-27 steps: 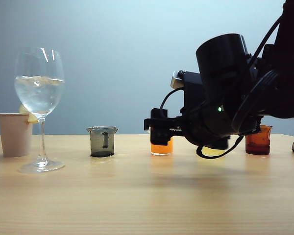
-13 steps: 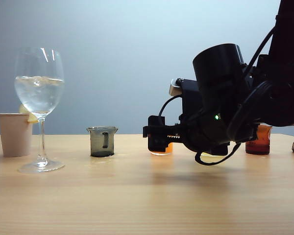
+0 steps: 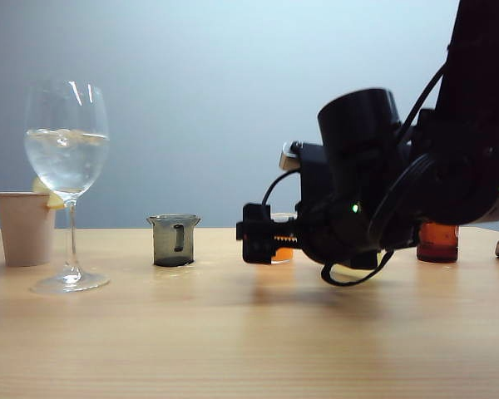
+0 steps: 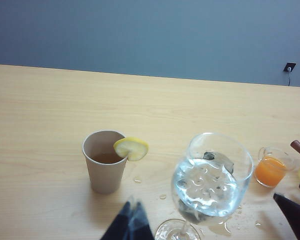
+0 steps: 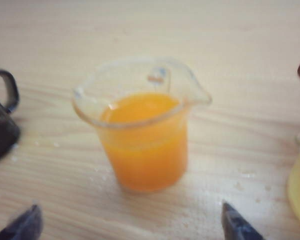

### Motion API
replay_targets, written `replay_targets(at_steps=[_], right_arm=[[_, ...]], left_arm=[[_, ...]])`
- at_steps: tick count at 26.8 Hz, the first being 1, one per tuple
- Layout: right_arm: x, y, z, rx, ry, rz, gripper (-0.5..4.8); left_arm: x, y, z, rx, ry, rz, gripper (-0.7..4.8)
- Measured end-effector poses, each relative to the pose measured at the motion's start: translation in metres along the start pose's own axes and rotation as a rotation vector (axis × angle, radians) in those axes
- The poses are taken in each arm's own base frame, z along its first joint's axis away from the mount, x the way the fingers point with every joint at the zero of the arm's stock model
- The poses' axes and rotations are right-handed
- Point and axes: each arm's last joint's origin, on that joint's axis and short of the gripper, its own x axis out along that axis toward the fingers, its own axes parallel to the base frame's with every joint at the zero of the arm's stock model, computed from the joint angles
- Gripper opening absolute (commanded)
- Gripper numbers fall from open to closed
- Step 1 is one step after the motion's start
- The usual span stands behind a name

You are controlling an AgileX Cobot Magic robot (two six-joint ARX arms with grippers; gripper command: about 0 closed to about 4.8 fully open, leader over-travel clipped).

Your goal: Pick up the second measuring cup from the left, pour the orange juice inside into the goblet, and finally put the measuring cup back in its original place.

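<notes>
A: Standing upright on the pale wooden bench [image 3: 233,332], the small clear measuring cup with the pouring lip [image 5: 142,125] is holding bright orange juice [image 5: 145,137], filling roughly its lower half.

B: And the right claw [image 5: 130,222]?

A: It is hanging low just in front of that cup, its dark fingertips [image 5: 25,225] spread wide, gripping nothing.

B: The left claw [image 4: 212,220]?

A: Spread too, hovering near the tall stemmed clear goblet [image 3: 67,183], which is holding clear liquid. A beige paper cup with a lemon slice [image 4: 106,160] is sitting beside it.

B: Anything else?

A: A smoky grey measuring cup [image 3: 174,239] is standing between goblet and orange cup.
</notes>
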Motion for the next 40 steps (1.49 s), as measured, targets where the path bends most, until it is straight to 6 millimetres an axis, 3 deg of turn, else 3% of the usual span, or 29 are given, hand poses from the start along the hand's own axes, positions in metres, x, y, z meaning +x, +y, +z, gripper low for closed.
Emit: replay_targets(at_steps=[25, 35, 39, 40], right_arm=[[0.059, 0.015, -0.001, -0.026, -0.072, -0.032, 4.79], [0.063, 0.008, 0.001, -0.023, -0.079, -0.062, 4.79], [0.066, 0.005, 0.002, -0.02, -0.083, -0.071, 4.11], [0.066, 0.005, 0.002, -0.02, -0.082, -0.071, 3.6]], left_arm=[[0.0, 0.0, 0.0, 0.0, 0.0, 0.0, -0.04], [0.0, 0.0, 0.0, 0.0, 0.0, 0.0, -0.04], [0.0, 0.0, 0.0, 0.0, 0.0, 0.0, -0.04], [0.0, 0.0, 0.0, 0.0, 0.0, 0.0, -0.04]])
